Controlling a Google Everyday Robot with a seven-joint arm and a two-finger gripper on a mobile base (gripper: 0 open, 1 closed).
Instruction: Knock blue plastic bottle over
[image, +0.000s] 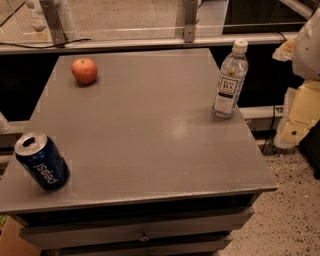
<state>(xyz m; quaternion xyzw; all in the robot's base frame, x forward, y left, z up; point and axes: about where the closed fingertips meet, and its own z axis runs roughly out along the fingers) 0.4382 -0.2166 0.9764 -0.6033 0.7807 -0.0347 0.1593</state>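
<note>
On the grey flat worktop (150, 145), the clear bluish plastic bottle (230, 82) stands back right, the round red apple (84, 70) back left, the blue metal can (42, 162) front left, with the end effector (300, 117) beyond the right edge.

One camera looks down on the table (150, 125) from above its front, quite near. The gripper (298, 117) sits at the right edge.

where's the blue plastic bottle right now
In the camera view the blue plastic bottle stands upright near the far right edge of the table, opposite the apple; the tool is off the table to its right.
</note>
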